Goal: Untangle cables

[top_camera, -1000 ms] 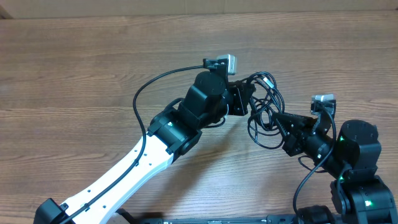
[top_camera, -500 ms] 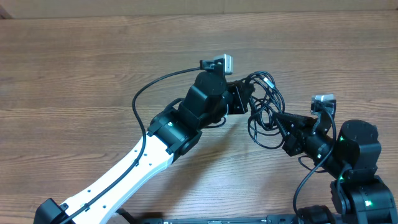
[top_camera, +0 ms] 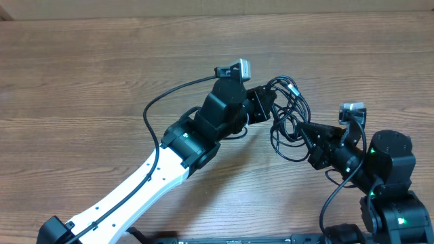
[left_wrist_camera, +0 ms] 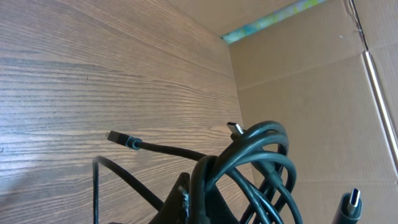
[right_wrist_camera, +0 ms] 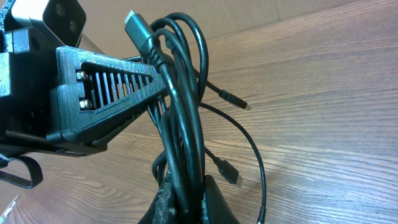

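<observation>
Both jaws are clamped on the cables [top_camera: 290, 108]. The left gripper [top_camera: 263, 108] and right gripper [top_camera: 303, 130] should separate slowly, avoiding tightened loops.

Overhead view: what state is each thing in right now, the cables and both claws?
cables: tangled in loops, pinched between the two claws, several plug ends loose
left claw: shut on the cables
right claw: shut on the cables
</observation>
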You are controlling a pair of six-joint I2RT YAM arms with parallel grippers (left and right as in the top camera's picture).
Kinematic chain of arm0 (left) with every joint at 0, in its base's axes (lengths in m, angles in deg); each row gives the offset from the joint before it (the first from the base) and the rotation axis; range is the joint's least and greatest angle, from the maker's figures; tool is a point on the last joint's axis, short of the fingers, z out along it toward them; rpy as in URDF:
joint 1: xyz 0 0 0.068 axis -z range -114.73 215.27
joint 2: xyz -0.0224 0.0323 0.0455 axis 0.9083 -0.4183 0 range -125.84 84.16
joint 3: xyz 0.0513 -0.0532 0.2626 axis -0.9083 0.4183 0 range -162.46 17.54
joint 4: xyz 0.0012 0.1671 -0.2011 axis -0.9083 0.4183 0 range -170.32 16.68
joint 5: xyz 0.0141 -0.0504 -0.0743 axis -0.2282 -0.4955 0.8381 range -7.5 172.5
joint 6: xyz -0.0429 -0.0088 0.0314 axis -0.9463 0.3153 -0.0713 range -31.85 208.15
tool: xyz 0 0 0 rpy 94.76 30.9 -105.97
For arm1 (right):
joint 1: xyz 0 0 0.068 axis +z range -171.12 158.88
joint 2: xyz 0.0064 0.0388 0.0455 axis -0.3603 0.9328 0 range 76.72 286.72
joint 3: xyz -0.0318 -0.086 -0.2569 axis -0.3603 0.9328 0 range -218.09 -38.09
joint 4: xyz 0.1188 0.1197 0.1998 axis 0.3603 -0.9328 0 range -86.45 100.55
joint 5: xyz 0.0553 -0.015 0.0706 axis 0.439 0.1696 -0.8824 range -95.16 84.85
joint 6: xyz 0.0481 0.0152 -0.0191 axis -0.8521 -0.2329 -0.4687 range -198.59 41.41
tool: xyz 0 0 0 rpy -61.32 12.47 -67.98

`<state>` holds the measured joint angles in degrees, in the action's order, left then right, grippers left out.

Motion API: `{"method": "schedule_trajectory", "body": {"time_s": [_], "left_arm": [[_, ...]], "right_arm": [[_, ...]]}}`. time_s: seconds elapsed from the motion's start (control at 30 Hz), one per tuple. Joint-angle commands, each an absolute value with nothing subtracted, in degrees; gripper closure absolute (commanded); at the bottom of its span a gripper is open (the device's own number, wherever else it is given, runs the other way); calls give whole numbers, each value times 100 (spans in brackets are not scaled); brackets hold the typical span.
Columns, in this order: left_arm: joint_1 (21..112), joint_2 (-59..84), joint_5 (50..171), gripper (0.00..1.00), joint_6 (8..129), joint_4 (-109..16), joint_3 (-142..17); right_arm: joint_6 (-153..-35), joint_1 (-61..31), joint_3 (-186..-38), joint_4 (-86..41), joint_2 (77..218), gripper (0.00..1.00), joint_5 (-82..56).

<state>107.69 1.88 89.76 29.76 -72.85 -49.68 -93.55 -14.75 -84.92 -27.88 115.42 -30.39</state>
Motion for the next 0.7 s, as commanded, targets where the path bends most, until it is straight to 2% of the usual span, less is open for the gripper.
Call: {"method": "schedule_trajectory", "body": {"time_s": [0.0,0.67], "left_arm": [[10570,332,7890,96,2618,-7434,-5056],[10570,328,7623,96,2368,-7405,-5056]], "right_arm": [[-9333,-1486,-8617,-2941,11474,96,-3028],[-9333,-1486,-8617,-2902,11474,96,-3021]]}}
